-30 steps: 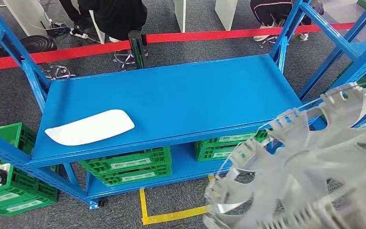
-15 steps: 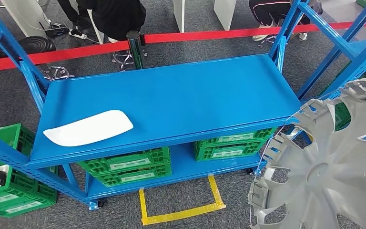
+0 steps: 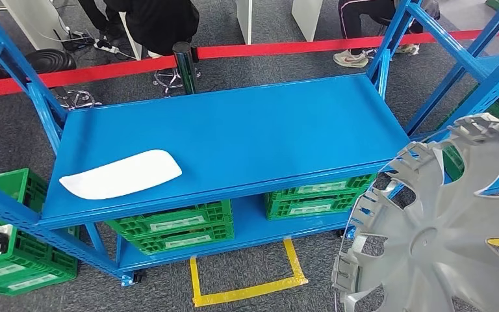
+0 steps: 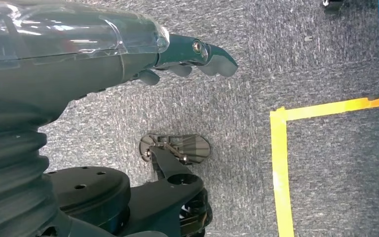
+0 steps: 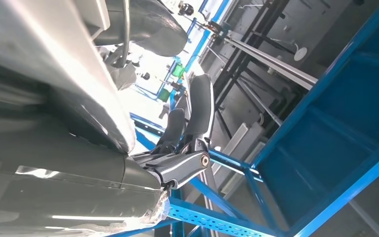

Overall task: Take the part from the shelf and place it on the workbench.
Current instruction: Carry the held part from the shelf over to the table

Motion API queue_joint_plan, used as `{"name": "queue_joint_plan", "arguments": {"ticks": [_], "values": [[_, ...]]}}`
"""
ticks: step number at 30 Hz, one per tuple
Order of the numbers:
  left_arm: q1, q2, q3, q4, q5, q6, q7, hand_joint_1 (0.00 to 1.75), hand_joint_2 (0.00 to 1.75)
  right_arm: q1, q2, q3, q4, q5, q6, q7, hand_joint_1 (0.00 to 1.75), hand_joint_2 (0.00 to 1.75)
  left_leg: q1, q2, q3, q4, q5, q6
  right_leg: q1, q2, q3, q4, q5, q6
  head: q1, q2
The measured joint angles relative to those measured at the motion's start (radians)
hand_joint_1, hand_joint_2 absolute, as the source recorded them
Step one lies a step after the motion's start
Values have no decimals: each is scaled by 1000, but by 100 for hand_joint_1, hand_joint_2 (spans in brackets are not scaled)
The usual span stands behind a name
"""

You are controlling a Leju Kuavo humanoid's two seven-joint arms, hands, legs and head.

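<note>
Head view: the part (image 3: pixel 442 240), a grey spoked wheel cover, stands tilted at the lower right, in the air beside the right end of the blue tabletop (image 3: pixel 247 130) and not touching it; a dark piece of the right arm crosses the cover's right rim at the picture's edge; a white curved panel (image 3: pixel 122 174) lies flat on the tabletop near its left front corner; green crates (image 3: pixel 175 224) sit on the lower shelf under it, another green crate (image 3: pixel 13 240) stands on the floor at the left; yellow tape (image 3: pixel 247 289) marks the carpet in front; a red barrier band (image 3: pixel 286 47) runs behind, with people's legs beyond it.

Left wrist view: the left hand (image 4: pixel 187 59) hangs over grey carpet, its fingers loosely curled and apart, holding nothing; a yellow tape corner (image 4: pixel 281 118) lies on the floor near it.

Right wrist view: the right hand (image 5: pixel 185 143) grips the part (image 5: pixel 64 94), whose pale rim lies against the palm side with dark fingers (image 5: pixel 200 111) reaching up behind it; blue rack beams (image 5: pixel 325 158) stand beyond.
</note>
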Motion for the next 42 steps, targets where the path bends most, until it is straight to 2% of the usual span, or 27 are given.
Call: {"name": "queue_joint_plan", "arguments": {"ticks": [15,20,24,28,30,32,33,34,36,37,38,39,40,41,42], "values": [[0,2,1,0,-5,-17,9,0,175,6,21,6,0,-8,0,-1,175,175,0,-3,0,0,0,0,0,0,0,0,0,0,0,0],[0,2,1,0,-16,-16,12,0,175,21,39,9,0,-23,0,-46,175,175,0,-5,0,0,0,0,0,0,0,0,0,0,0,0],[0,1,1,0,-8,-18,3,0,175,45,67,15,0,-22,0,-77,175,175,0,-7,0,0,0,0,0,-1,0,0,-1,0,0,0],[0,2,7,0,18,-43,-35,0,175,94,119,24,0,-40,0,-129,175,175,0,-10,0,0,0,0,0,-3,2,0,-2,0,0,0],[0,4,8,0,18,-50,-41,0,175,119,150,26,0,-93,0,-176,175,175,-3,-11,0,3,1,2,-2,-3,3,-5,3,5,0,0],[-1,8,8,0,6,-43,-36,0,175,142,183,24,1,-169,0,-228,175,175,-1,-11,6,-11,11,11,-4,-3,6,-11,4,13,-2,0],[-2,10,8,0,-2,-34,-28,0,175,152,197,23,2,-204,0,-254,175,175,1,-9,10,-23,18,16,-4,-4,2,0,-9,15,-1,0],[-2,11,8,0,-9,-22,-17,0,175,159,209,21,2,-233,0,-276,175,175,4,-6,13,-33,24,20,-4,-5,-11,32,-35,16,1,0],[-3,15,8,0,-22,3,13,0,175,165,229,18,4,-270,0,-303,175,175,5,-1,10,-38,28,23,-6,-6,-63,158,-108,20,9,0],[-2,17,8,0,-30,13,31,0,175,165,236,17,4,-277,0,-306,175,175,6,1,8,-37,29,22,-8,-6,-92,226,-135,23,11,0],[-2,19,8,0,-41,20,50,0,175,163,241,17,5,-280,0,-303,175,175,6,3,6,-35,29,21,-10,-6,-110,269,-143,26,12,0],[-2,21,8,0,-55,24,69,0,175,156,246,17,6,-280,0,-298,175,175,7,5,5,-33,30,18,-13,-7,-111,274,-129,29,12,0],[-2,21,7,0,-73,27,86,0,175,146,250,18,7,-281,0,-294,175,175,10,6,3,-30,30,14,-17,-8,-92,234,-94,32,12,0],[-3,19,6,0,-90,29,98,0,175,133,255,19,8,-285,0,-292,175,175,12,6,2,-25,29,9,-22,-9,-61,168,-53,36,12,0],[-3,18,4,0,-109,31,105,0,175,119,260,21,9,-294,0,-295,175,175,14,7,-2,-19,27,1,-23,-9,-27,101,-23,40,14,0]]}}
